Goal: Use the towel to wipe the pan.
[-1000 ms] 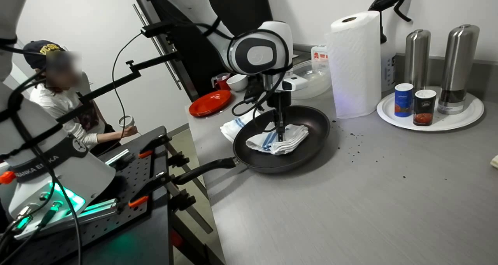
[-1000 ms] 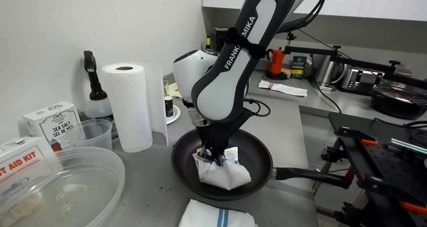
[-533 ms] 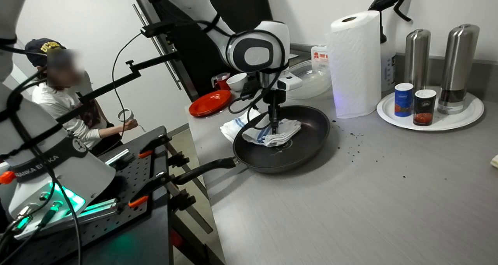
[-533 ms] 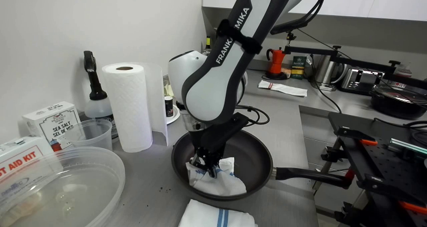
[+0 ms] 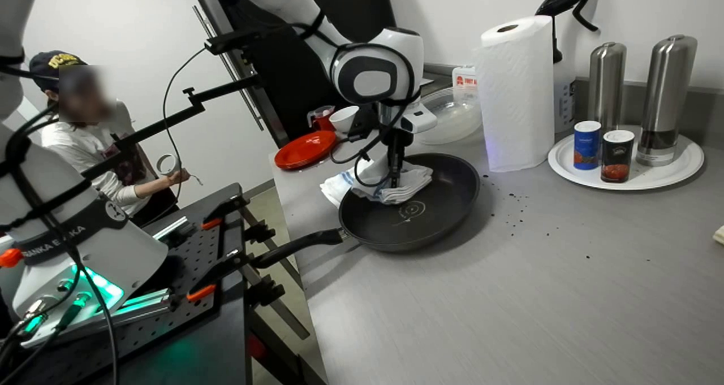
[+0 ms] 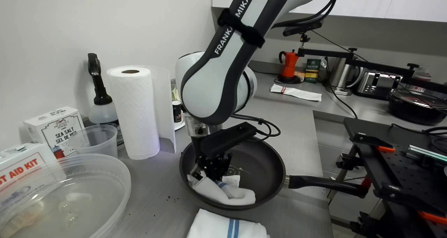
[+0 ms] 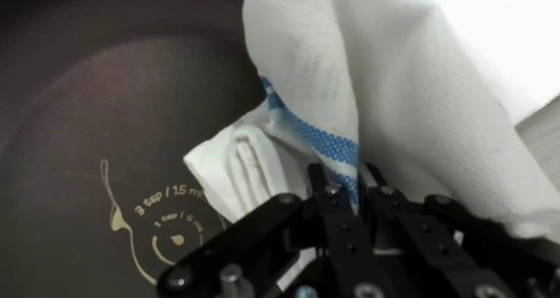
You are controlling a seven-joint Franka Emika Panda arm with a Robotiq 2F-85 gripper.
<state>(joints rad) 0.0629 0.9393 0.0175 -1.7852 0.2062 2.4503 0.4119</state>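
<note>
Two fingers (image 7: 332, 206) pinch a rumpled, layered white towel (image 7: 385, 92) with blue stripes inside the dark pan (image 6: 260, 168) printed "3 tsp"; one carton (image 6: 52, 126) reads "SEA SALT", another box (image 6: 21, 163) "AID KIT".

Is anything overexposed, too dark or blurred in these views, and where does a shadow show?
Wrist view: white cloth at upper right is blown out, the pan goes nearly black at upper left, yet its print mostly reads. In an exterior view, a person's face is blurred, green light shows at the robot's base, and the pan's shadow falls softly on the counter.
</note>
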